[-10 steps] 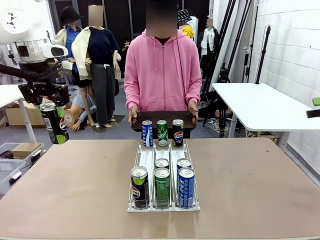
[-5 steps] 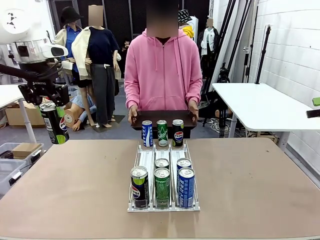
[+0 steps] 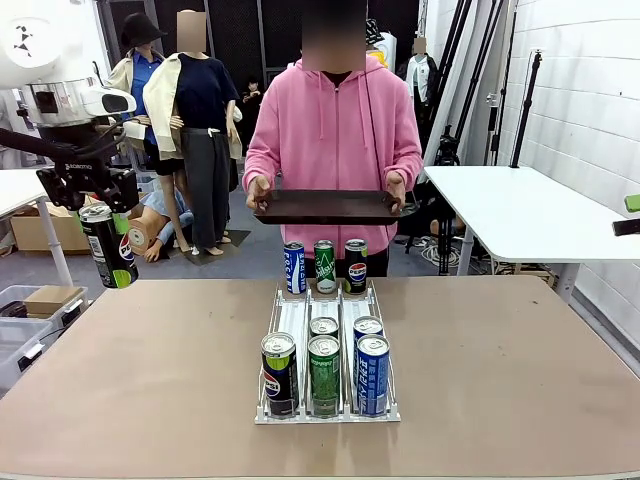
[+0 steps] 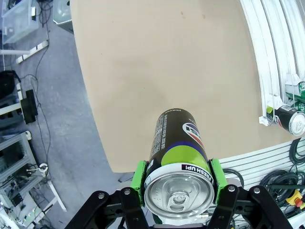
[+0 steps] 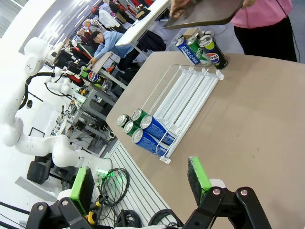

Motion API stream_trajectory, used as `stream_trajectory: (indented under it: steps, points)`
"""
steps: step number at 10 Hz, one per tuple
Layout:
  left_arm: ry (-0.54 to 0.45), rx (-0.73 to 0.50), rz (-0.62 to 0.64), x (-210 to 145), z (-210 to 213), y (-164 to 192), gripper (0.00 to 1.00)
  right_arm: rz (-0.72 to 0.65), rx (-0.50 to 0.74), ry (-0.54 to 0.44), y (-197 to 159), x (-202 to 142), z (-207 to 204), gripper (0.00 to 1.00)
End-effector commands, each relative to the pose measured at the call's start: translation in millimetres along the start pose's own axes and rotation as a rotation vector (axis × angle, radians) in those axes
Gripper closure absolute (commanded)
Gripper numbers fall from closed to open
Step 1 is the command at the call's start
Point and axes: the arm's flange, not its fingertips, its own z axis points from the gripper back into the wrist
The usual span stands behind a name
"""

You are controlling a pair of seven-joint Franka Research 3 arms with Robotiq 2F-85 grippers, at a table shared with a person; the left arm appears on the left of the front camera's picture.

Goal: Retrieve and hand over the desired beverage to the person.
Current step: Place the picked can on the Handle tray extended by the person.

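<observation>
Brown table is shared with the person. A dark tray is held up flat by that person at the far side, above the table's far edge. A black and lime can is squeezed between the pads of the left gripper. It is hung in the air at the far left, past the table's left edge and well apart from the tray. The right gripper is spread wide, with nothing between its pads.

Things could go wrong on the way to the tray. If the can is carried low, the far cans could be knocked over. They are stood at the far end of the white rack, just below the tray. If the can is let go too early or near the tray's edge, it could be tipped over or dropped on the floor. The tray is only held by two hands, so it could be tilted by a hard push. The can's side looks smooth, so it could be lost from a loose grip.

Counted: one table, one person, one tray, one rack with three lanes, two grippers. Nine cans are seen. One is in the left gripper, three are the far cans, and five are the near cans at the rack's near end.
</observation>
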Motion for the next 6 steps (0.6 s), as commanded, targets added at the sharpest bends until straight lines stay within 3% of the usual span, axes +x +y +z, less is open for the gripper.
stream_trajectory:
  steps: [1, 6]
  points:
    - [-0.007, 0.005, 0.005, -0.4, 7.0, 0.8, 1.0, 0.014, 0.012, -0.004, -0.8, 0.4, 0.5, 0.0]
    - [-0.007, 0.005, 0.005, -0.4, 7.0, 0.8, 1.0, 0.014, 0.012, -0.004, -0.8, 0.4, 0.5, 0.0]
